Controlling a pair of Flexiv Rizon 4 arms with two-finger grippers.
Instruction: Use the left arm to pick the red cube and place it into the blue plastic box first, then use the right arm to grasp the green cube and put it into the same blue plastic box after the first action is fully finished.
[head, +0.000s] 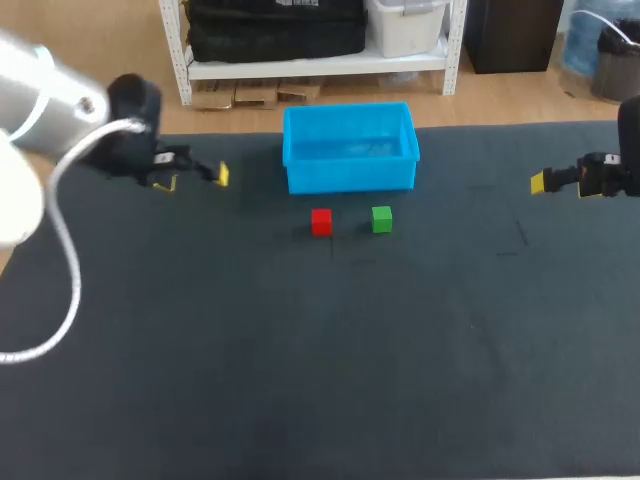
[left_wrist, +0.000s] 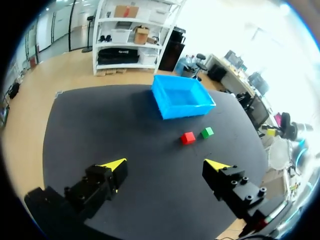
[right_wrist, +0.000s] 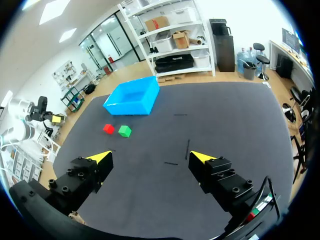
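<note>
While both my jaws stand wide open with nothing in them, my left gripper (left_wrist: 165, 164) hangs over the left side of the mat and my right gripper (right_wrist: 150, 156) over the right side, each well apart from the cubes. Table (head: 300, 380): dark flat mat, a few short thin marks right of centre. Red cube (head: 321, 221) and green cube (head: 381, 219) sit on the mat side by side, close but not touching, red on my left. Blue plastic box (head: 350, 178) stands upright just behind them, open-topped, only its blue floor showing inside. Both cubes are outside it.
</note>
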